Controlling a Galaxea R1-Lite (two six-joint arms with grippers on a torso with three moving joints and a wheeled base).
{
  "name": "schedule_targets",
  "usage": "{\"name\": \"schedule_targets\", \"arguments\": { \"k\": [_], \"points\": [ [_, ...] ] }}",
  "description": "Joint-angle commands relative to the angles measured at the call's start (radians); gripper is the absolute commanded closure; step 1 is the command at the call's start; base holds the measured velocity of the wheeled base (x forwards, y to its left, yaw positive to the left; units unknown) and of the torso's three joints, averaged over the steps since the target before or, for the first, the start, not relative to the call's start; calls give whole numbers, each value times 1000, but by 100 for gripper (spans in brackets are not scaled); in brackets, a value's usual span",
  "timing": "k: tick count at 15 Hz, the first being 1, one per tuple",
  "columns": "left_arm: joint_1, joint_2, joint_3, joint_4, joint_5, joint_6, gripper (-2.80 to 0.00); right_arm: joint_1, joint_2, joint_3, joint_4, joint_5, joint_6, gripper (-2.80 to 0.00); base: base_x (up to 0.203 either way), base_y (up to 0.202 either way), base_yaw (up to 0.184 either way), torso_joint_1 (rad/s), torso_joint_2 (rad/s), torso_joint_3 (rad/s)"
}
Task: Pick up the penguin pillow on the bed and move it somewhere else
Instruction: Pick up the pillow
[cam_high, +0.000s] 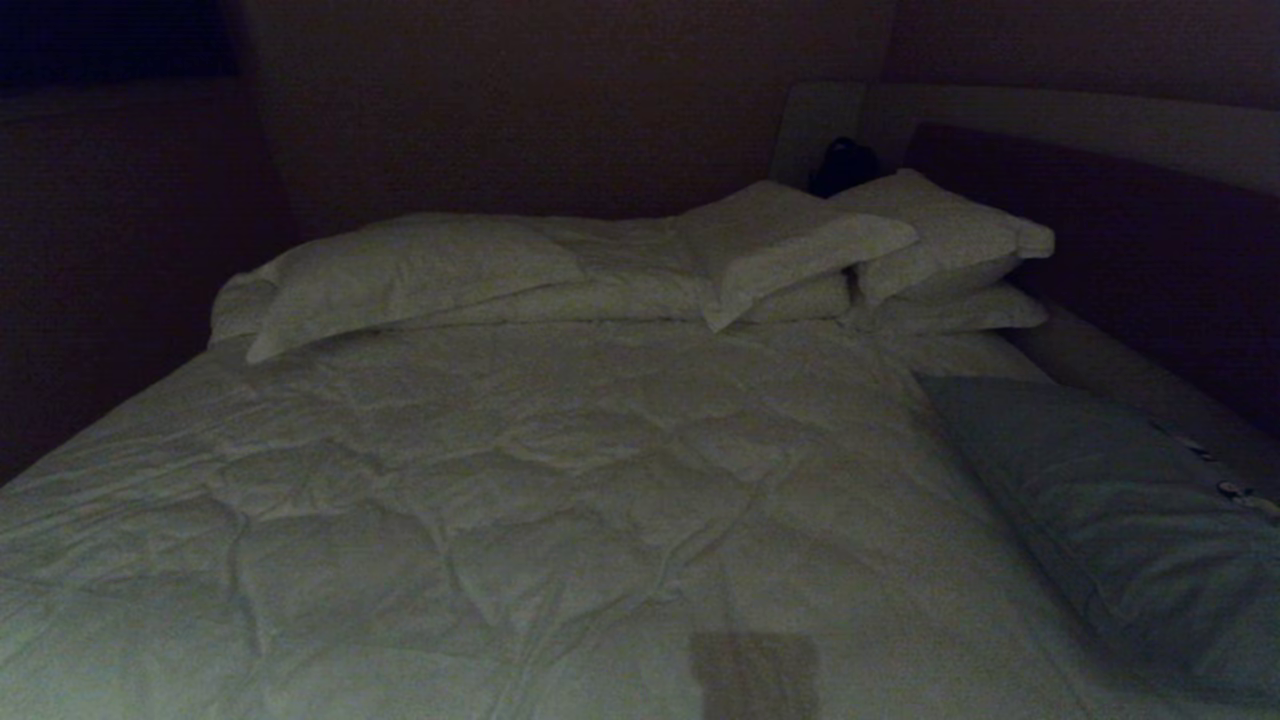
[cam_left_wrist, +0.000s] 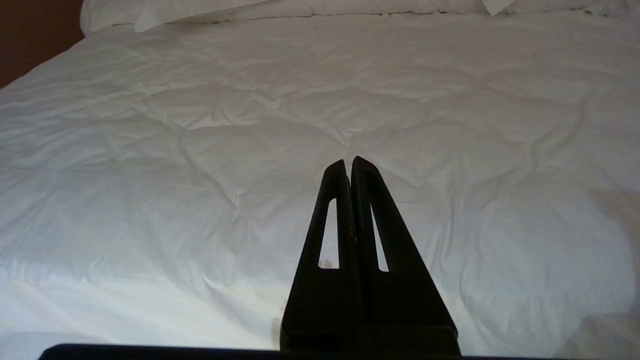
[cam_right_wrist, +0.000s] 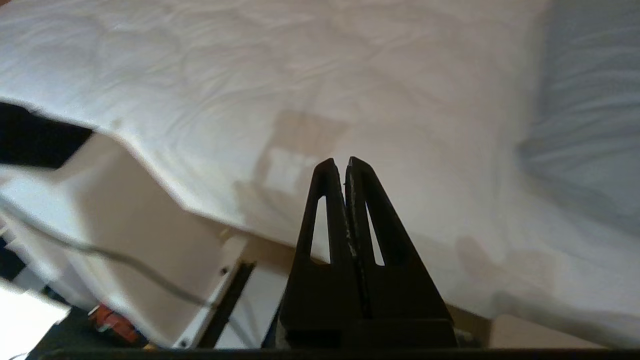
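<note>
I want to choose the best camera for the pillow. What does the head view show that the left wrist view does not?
Only the head view shows the penguin pillow on the bed's right side and the headboard. Only the left wrist view shows the left pincer, shut above the duvet. Both show the bed with its wrinkled white duvet.

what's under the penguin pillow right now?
The penguin pillow lies flat on the bed's white duvet, at the bed's right edge. Only duvet shows around it; whatever sits directly beneath is covered. Neither gripper touches it.
</note>
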Motion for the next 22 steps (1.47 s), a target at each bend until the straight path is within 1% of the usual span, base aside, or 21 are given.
{"name": "schedule_targets", "arguments": {
  "k": [1,3,5,6,7,12,13,16,18,22],
  "points": [
    [0,0,0,0,0,-1,0,-8,-47,30,-11,-27,1,0,0,0,0,0,0,0],
    [0,0,0,0,0,-1,0,-25,-129,107,-110,-88,-1,0,0,0,0,0,0,0],
    [0,0,0,0,0,-1,0,-29,-203,205,-299,-202,-3,0,0,0,0,0,0,0],
    [0,0,0,0,0,-1,0,-29,-226,231,-384,-248,-4,0,0,0,0,0,0,0],
    [0,0,0,0,0,-1,0,-30,-237,238,-430,-280,-4,0,0,0,0,0,0,0],
    [0,0,0,0,0,-1,0,-30,-239,238,-443,-280,-1,0,0,0,0,0,0,0],
    [0,0,0,0,0,-1,0,-30,-239,244,-462,-280,-1,0,0,0,0,0,0,0],
    [0,0,0,0,0,-1,0,-30,-239,289,-566,-309,-1,0,0,0,0,0,0,0],
    [0,0,0,0,0,-1,0,-30,-239,369,-677,-333,-2,0,0,0,0,0,0,0],
    [0,0,0,0,0,-1,0,-30,-239,552,-868,-343,-33,0,0,0,0,0,0,0]
  ]
}}
